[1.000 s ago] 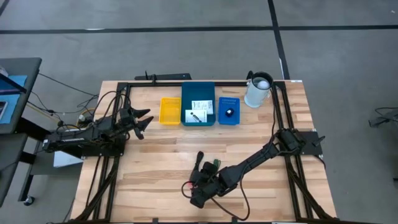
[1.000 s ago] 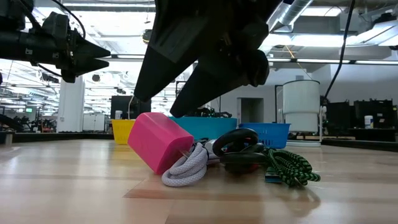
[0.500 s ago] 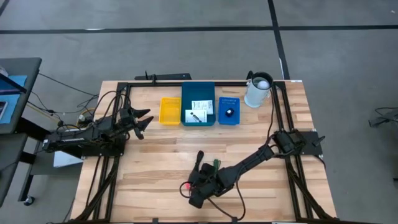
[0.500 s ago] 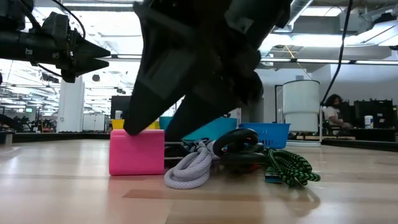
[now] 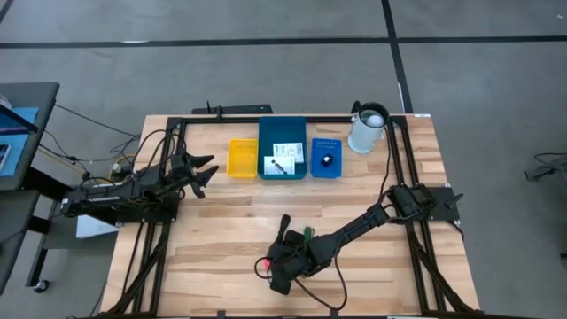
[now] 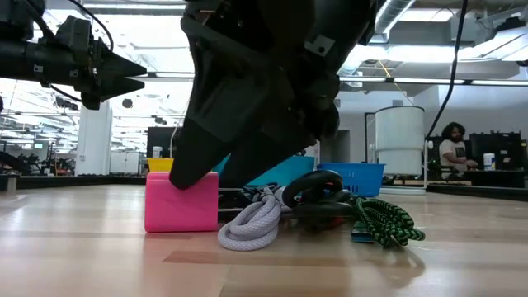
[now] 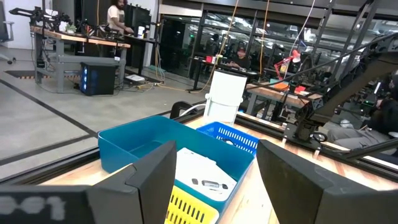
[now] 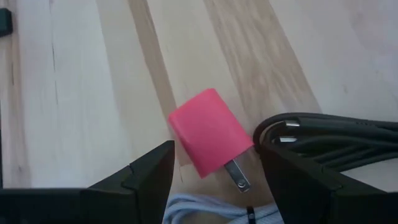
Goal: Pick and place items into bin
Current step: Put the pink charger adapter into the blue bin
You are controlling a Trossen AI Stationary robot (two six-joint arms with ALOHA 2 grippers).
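Observation:
A pink-red plug block (image 6: 181,202) lies flat on the table near its near edge; it also shows in the right wrist view (image 8: 210,132) and the high view (image 5: 265,264). My right gripper (image 8: 217,171) is open, low over it, one finger on either side. Beside the block lie a coiled white cord (image 6: 247,227), a black cord (image 6: 318,194) and a green-black braided cord (image 6: 384,219). Two white cards (image 5: 283,158) lie in the teal bin (image 5: 268,133). A small black object (image 5: 326,160) sits in the blue bin (image 5: 314,168). My left gripper (image 5: 202,170) waits open on the left. My right gripper comes at the pink block from above, slanting, with its fingers (image 8: 149,171) astride the block's prong end (image 8: 233,171). In the low view one fingertip overlaps the block's top corner (image 6: 177,175); I cannot tell whether it touches. The block rests flat on the table.
A yellow bin (image 5: 241,158) stands left of the teal one, and a white jug (image 5: 368,128) at the far right. A black frame (image 5: 221,112) lines the far edge. Bare wood (image 5: 230,221) lies between the bins and the cords.
The right gripper has moved down and slightly toward the near edge, over the pink block. The block, which was tilted with one end on the white cord, has dropped flat onto the table and shifted a little left.

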